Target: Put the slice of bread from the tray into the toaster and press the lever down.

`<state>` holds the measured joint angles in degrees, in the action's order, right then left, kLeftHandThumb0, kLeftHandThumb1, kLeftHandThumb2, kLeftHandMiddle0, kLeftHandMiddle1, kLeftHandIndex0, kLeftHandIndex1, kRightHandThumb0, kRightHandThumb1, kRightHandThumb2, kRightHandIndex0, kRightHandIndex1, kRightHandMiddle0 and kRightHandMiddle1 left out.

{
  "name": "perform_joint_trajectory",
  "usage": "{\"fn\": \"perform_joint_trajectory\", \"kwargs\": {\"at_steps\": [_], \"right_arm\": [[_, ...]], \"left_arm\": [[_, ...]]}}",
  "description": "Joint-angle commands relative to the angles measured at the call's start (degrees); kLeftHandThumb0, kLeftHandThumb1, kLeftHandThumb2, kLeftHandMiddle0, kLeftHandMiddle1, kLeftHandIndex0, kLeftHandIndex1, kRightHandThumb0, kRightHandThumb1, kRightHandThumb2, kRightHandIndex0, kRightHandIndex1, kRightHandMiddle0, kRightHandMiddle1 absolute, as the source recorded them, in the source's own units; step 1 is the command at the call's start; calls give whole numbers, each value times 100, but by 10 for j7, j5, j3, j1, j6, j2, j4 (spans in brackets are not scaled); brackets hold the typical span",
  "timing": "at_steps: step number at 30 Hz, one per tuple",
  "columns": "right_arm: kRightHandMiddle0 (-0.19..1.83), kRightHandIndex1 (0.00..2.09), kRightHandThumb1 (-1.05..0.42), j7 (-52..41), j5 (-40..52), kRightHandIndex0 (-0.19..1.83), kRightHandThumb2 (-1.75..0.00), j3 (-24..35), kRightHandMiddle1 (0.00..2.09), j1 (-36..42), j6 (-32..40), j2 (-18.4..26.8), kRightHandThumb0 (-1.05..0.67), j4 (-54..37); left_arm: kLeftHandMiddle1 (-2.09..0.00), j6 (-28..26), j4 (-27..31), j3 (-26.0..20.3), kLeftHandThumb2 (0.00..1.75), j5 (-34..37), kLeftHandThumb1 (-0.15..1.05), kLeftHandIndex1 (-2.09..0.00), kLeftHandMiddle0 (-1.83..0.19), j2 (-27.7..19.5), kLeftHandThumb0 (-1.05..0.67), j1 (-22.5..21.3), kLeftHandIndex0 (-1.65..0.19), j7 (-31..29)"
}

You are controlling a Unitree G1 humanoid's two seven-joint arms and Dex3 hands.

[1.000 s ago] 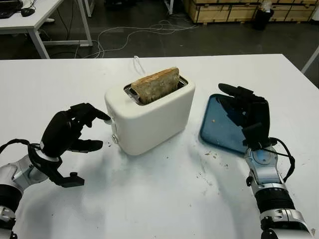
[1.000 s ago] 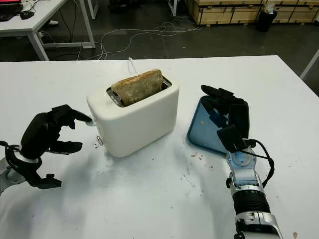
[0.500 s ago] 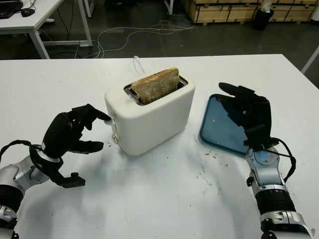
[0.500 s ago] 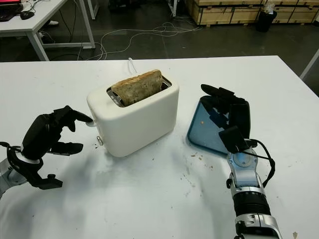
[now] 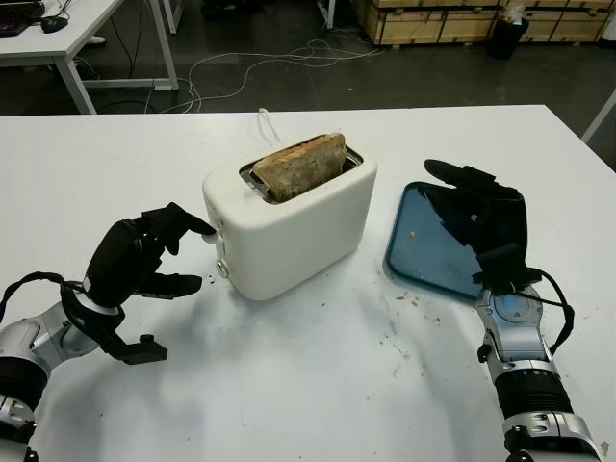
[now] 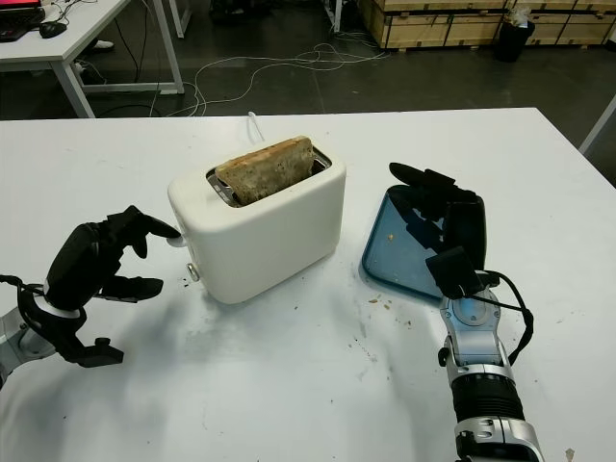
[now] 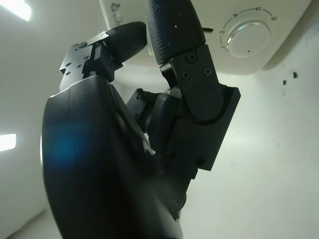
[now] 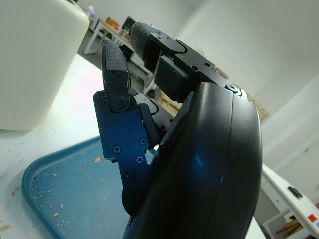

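Left hand: positioned at the left end of the toaster, above the white table. Fingers are curled and hold nothing. One fingertip meets the toaster's end wall at the lever; the thumb sits lower, apart from the casing. The left wrist view shows the fingers against the same end wall, just beside a numbered dial.

Toaster: white, upright, mid-table, set at an angle to the table edge. A white cable leaves its far side.

Slice of bread: standing in the toaster slot, upper portion projecting above the rim, leaning slightly. The lever cannot be judged as pressed or not; the bread sits high.

Crumbs: scattered on the table between toaster and tray.

Tray: blue, lying flat to the right of the toaster, apart from it. It carries only a few crumbs.

Right hand: over the tray's right portion, open, fingers extended and holding nothing. Contact with the tray surface cannot be determined. The right wrist view shows the fingers above the blue tray, with the toaster's white wall beyond.
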<state>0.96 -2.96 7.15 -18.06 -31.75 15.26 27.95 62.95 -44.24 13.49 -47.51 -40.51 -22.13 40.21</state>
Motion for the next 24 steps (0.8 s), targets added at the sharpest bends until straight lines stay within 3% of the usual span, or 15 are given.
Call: {"fn": "perform_joint_trajectory", "kwargs": {"at_steps": [1,10,17,24], "right_arm": [[93,0,-92,-1,4,106,-16,4,0,3,-14,0,-42,-6],[94,0,-92,4,-4,106,-16,9,0,6,-14,2,-43,-15],[94,0,-92,-2,1,107,-16,11,0,8,-13,3,-44,-22],[95,1,-92,1,-3,108,-16,13,0,9,-14,4,-45,-25]], "left_arm": [[-175,-8,-6,16,83,-12,92,-153,-82,3,-102,-5,-16,-10],[-175,-29,-44,45,82,-2,92,-169,-105,5,-105,-9,-26,-57],[-175,-55,-94,77,81,23,92,-168,-120,2,-105,-12,-49,-135],[-175,-65,-142,106,74,38,92,-158,-124,7,-105,-11,-88,-148]]}}
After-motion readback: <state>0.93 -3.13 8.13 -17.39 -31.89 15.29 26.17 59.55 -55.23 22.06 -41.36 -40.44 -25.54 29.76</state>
